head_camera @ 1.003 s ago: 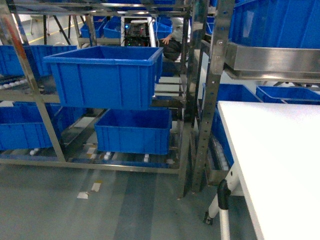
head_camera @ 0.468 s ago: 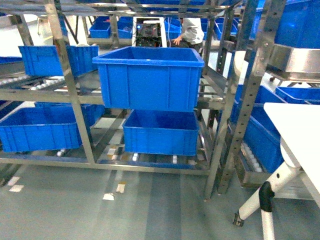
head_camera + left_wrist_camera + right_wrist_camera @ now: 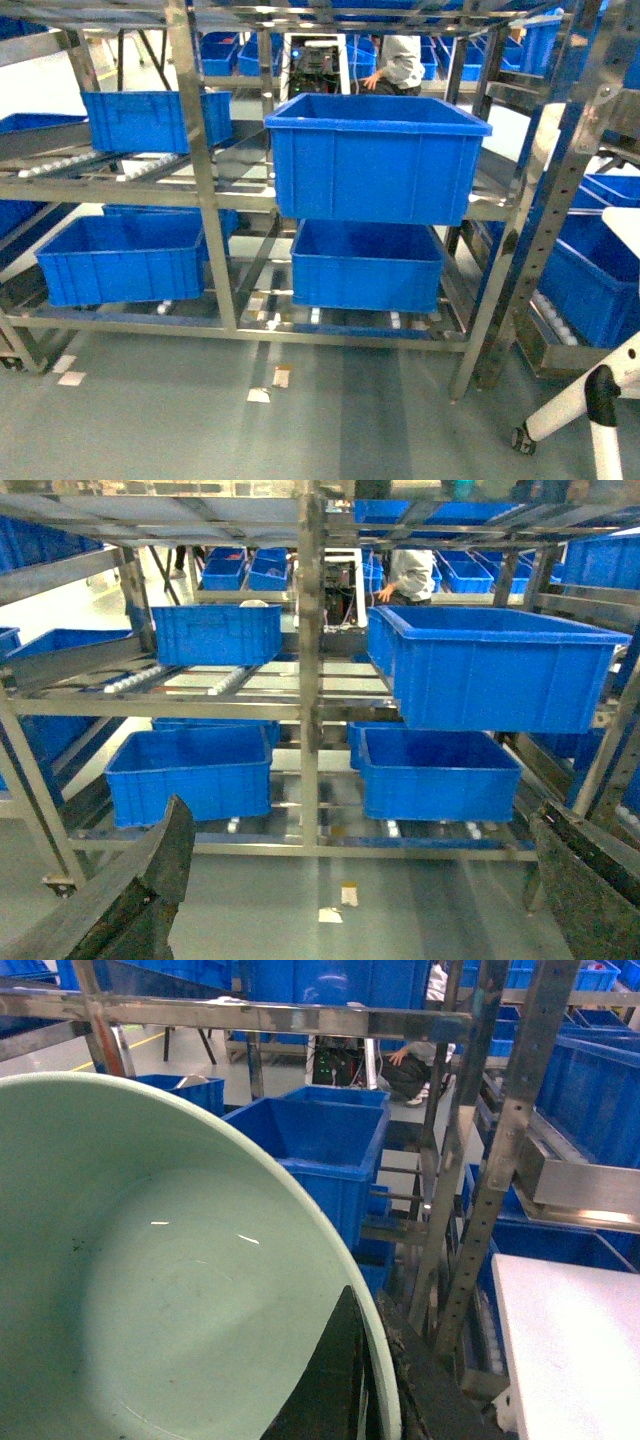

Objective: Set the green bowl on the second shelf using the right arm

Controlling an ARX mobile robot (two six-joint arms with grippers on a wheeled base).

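Observation:
The green bowl [image 3: 170, 1280], pale mint and glossy, fills the left of the right wrist view. My right gripper [image 3: 372, 1308] is shut on its rim, one dark finger inside [image 3: 335, 1380] and one outside [image 3: 435, 1385]. The second shelf [image 3: 120, 168] is the middle tier of steel bars and white rollers; it also shows in the left wrist view [image 3: 235, 683], some way ahead of the bowl. My left gripper [image 3: 360, 815] is open over the floor, with nothing between its fingers [image 3: 160, 865]. Neither gripper shows in the head view.
A big blue crate [image 3: 375, 160] sits on the middle tier, with another blue crate [image 3: 365, 265] below it and more at the left [image 3: 125, 258]. Steel uprights [image 3: 205, 180] divide the bays. A white table [image 3: 570, 1340] and its castered leg [image 3: 598, 400] stand at the right. A person [image 3: 400, 62] works behind the rack.
The head view has swung left: the rack and crates have slid right in the picture, and the white table has nearly left the frame at the right.

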